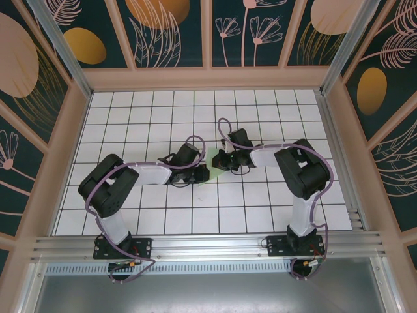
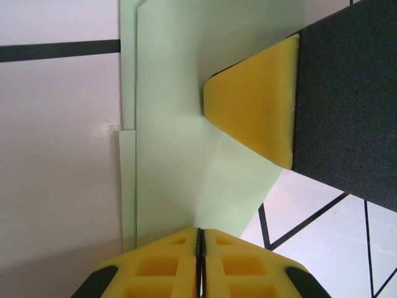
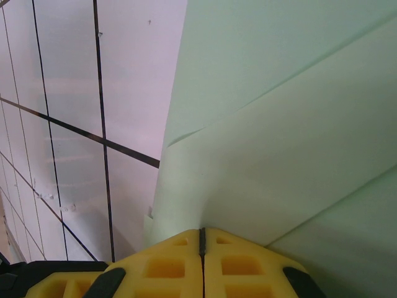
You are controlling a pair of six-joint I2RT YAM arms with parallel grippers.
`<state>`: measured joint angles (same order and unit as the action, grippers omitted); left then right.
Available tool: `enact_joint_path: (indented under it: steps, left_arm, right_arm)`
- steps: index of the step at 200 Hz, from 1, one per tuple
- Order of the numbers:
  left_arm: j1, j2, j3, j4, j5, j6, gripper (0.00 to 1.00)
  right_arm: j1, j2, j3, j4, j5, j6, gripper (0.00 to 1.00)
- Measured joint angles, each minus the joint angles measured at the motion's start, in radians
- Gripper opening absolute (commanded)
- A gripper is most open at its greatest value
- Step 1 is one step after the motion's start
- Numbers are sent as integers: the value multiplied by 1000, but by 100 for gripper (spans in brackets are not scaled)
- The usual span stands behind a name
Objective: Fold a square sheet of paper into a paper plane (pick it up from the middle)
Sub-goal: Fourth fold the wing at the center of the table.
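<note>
The pale mint-green sheet of paper (image 1: pixel 212 157) lies at the table's middle, folded into overlapping layers, with only a small patch showing between the two wrists. In the left wrist view the paper (image 2: pixel 180 143) runs into my left gripper (image 2: pixel 200 232), whose jaws are slightly open with a crease rising to their tip. My right gripper's yellow finger (image 2: pixel 254 102) rests on the paper's far part. In the right wrist view my right gripper (image 3: pixel 201 231) is shut where the layered paper (image 3: pixel 279 124) bends into it. From above, the left gripper (image 1: pixel 201 173) and right gripper (image 1: pixel 220 161) nearly touch.
The white grid-tiled table (image 1: pixel 163 117) is walled by a wooden frame with patterned panels. An aluminium rail (image 1: pixel 208 244) runs along the near edge by the arm bases. Purple cables loop over both arms.
</note>
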<state>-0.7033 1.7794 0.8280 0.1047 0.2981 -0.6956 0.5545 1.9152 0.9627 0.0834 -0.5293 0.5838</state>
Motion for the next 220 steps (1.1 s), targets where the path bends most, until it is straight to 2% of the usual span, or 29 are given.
enact_joint_path:
  steps: [137, 220]
  left_arm:
    - [1, -68, -130, 111, -20, -7, 9]
    - [0, -128, -173, 60, -34, 24, 8]
  right_arm:
    - [0, 10, 9, 1, -11, -1, 5]
    - [-1, 12, 11, 0, -14, -1, 5]
